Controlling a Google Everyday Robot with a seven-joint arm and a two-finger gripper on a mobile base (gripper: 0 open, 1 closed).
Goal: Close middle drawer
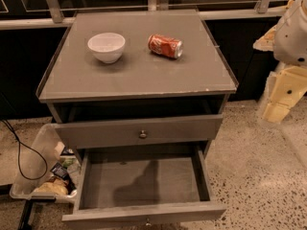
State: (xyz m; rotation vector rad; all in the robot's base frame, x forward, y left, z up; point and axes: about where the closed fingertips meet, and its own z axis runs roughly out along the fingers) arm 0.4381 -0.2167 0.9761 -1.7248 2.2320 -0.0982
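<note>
No readable text; red can (165,46) markings illegible. Hand (280,102) at right edge, beside cabinet (139,75).

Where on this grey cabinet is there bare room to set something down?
The cabinet top is bare along its front half, before the white round bowl and the red drink can lying on its side; the back is busier. The pulled-out grey middle drawer is bare inside. The gripper hangs right of the cabinet, apart from it.
</note>
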